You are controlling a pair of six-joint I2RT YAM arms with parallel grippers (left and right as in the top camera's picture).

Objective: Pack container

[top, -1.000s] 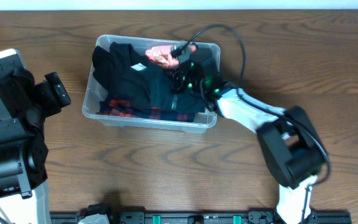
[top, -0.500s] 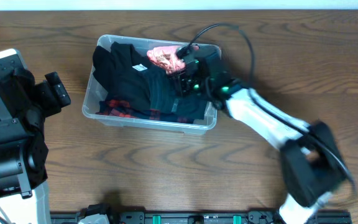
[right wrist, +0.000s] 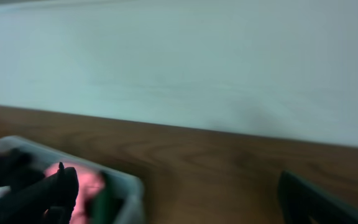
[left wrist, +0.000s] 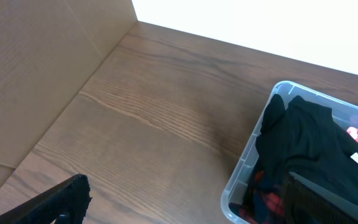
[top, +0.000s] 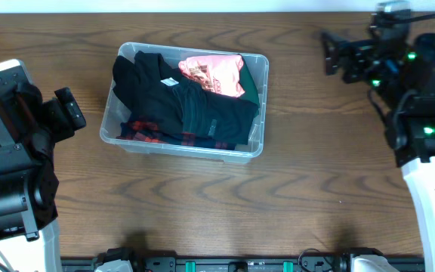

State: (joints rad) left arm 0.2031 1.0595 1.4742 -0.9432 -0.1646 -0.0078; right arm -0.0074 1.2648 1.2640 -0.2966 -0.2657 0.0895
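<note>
The container [top: 180,149] is a clear plastic bin left of the table's middle. It holds black clothes [top: 165,94], a red plaid piece [top: 146,133], something green [top: 252,85] and a pink garment [top: 216,73] lying on top at the back right. My right gripper [top: 328,55] hovers open and empty at the far right back, well apart from the bin. In the right wrist view the bin's rim [right wrist: 128,186] and the pink garment [right wrist: 82,182] show at lower left. My left gripper [left wrist: 191,208] stands open and empty left of the container [left wrist: 244,168].
The wooden table [top: 202,208] stretches in front of and to the right of the bin. A cardboard panel [left wrist: 36,74] stands along the table's left side. A pale wall [right wrist: 179,62] runs behind the back edge.
My right gripper has opened, let go of the pink garment inside the container, and swung back out to the far right. The left arm has not moved.
</note>
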